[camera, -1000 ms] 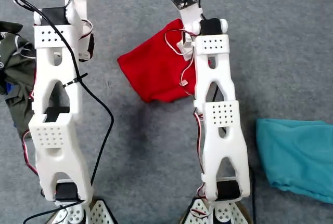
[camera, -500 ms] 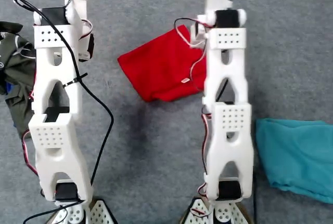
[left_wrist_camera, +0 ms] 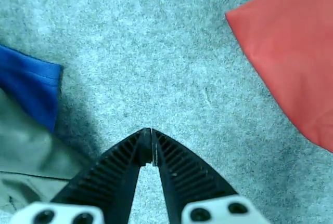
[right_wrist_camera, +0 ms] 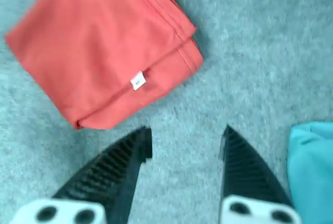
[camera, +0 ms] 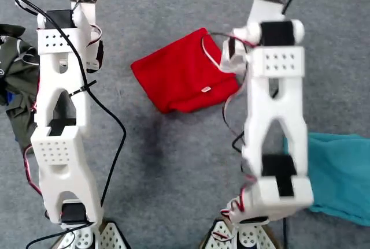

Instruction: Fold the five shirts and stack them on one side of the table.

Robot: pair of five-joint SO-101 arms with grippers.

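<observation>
A folded red shirt [camera: 184,78] lies on the grey table at the back centre, with a small white tag on its near fold. My right gripper [right_wrist_camera: 184,143] hangs open above bare table just off the red shirt [right_wrist_camera: 99,52], with nothing between its fingers. A teal shirt [camera: 338,171] lies crumpled at the right edge, and its corner [right_wrist_camera: 312,156] is beside my right gripper. My left gripper [left_wrist_camera: 151,146] is shut and empty over bare table, with the red shirt's corner [left_wrist_camera: 291,47] off to one side. An olive shirt [camera: 17,96] and a blue one [left_wrist_camera: 28,86] lie heaped at the left.
The left arm [camera: 60,116] stretches along the left side of the table, a black cable [camera: 113,116] looping beside it. The right arm [camera: 274,122] rises over the table's right half. Bare grey cloth lies between the two arms.
The right arm has lifted off the red shirt and swung right and up, leaving the shirt folded on the table. The left arm has not moved.
</observation>
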